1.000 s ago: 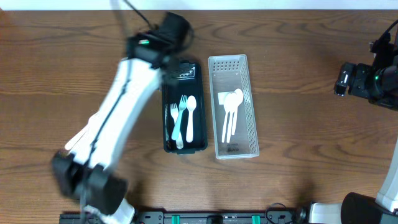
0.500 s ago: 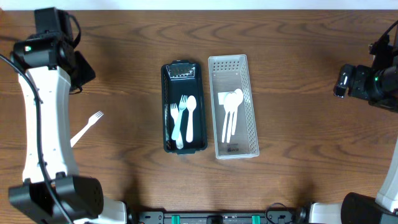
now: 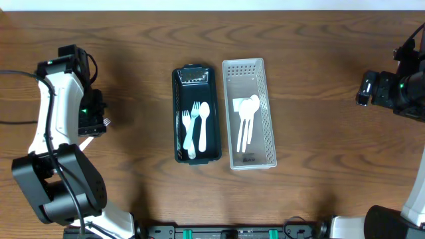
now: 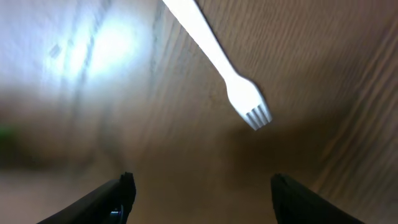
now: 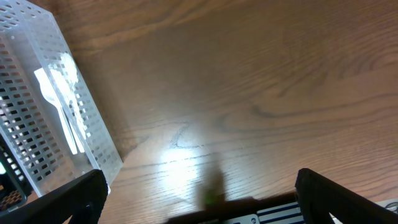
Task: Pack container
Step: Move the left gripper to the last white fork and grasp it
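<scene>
A black container [image 3: 176, 99] stands mid-table and holds a white fork [image 3: 186, 118] and a white spoon [image 3: 203, 123]. Beside it on the right, a clear perforated basket [image 3: 269, 126] holds white spoons [image 3: 247, 118]. My left gripper [image 3: 93, 121] hovers at the left over a loose white fork, of which only the tine tips and part of the handle show from above. In the left wrist view that fork [image 4: 217, 59] lies on the wood ahead of the open, empty left gripper [image 4: 199, 199]. My right gripper [image 3: 370, 87] waits at the far right, open and empty [image 5: 199, 199].
The clear basket [image 5: 43, 106] fills the left of the right wrist view, with bare wood to its right. A dark rail with fittings [image 3: 232, 232] runs along the table's front edge. The left arm's white links [image 3: 50, 126] stretch along the left side.
The left arm swung from above the black container to the far left and came down over the loose fork, covering most of it. Its jaws widened. The right arm stayed put.
</scene>
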`<control>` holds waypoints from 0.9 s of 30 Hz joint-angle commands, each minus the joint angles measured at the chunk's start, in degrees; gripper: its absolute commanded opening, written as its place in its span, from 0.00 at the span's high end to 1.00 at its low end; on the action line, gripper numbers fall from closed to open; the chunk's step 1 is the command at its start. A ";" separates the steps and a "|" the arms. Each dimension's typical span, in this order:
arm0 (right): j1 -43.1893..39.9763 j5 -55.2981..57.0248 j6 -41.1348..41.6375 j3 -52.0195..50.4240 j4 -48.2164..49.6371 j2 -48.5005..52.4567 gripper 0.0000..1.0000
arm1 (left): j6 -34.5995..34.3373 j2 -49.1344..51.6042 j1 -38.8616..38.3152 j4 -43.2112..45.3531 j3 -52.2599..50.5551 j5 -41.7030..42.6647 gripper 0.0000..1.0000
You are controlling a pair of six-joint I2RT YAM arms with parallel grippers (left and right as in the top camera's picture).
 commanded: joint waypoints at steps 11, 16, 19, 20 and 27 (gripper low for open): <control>-0.50 0.00 0.09 -0.04 -0.87 0.04 0.01 | -15.28 0.39 3.54 12.74 -9.11 -0.31 0.35; -0.50 0.00 0.09 -0.04 -0.87 0.04 0.01 | -15.28 0.90 5.66 13.20 -9.11 -0.28 0.39; -0.50 0.00 0.09 -0.04 -0.87 0.04 0.01 | -14.75 2.29 5.97 13.18 -9.11 -0.24 0.39; -0.50 0.00 0.09 -0.04 -0.90 0.04 0.01 | -14.40 3.08 5.97 13.14 -9.09 -0.24 0.39; -0.50 0.00 0.09 -0.04 -1.05 0.04 0.01 | -12.59 8.83 5.92 14.21 -9.09 1.29 0.40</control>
